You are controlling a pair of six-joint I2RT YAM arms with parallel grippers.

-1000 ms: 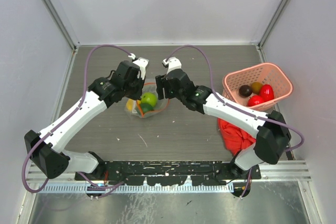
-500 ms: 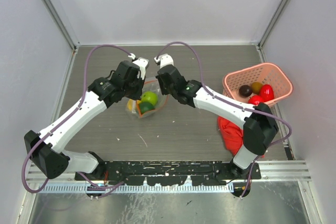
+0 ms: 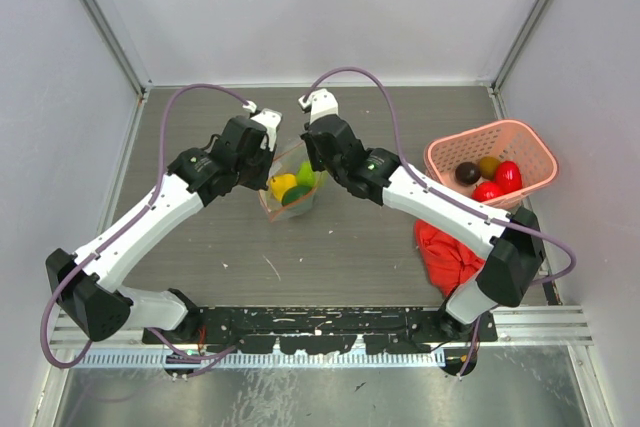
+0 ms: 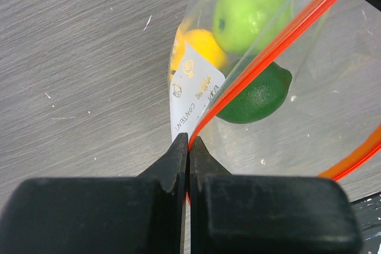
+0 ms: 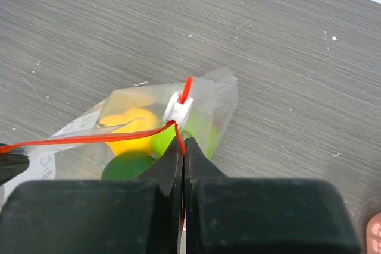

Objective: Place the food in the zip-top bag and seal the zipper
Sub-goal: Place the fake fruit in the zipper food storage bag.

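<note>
Black-fingered, the left gripper (image 4: 189, 141) was pinched fully closed on the left end of the zipper (image 4: 268, 52), just beside the white label (image 4: 193, 96). From that pinch the red-orange strip ran rightward, its long axis lying straight between the two grippers. The zip-top bag (image 3: 290, 192) hung between them. Its clear film was crumpled around the food inside: a yellow fruit (image 4: 202, 49), a light green fruit (image 4: 250, 7) and a dark green fruit (image 4: 256, 93). A second run of the strip stood apart from the first, so the mouth looked unsealed. At the right end, the right gripper (image 5: 183, 144) was closed with no gap on the strip, and the white slider (image 5: 180, 107) sat just beyond its fingertips. That arm was plainly nearer the slider, so drawing it leftward along the taut strip would likely fall to it. Well to the right, the pink basket (image 3: 530, 132) held more fruit, with a red cloth (image 3: 445, 257) near it.
</note>
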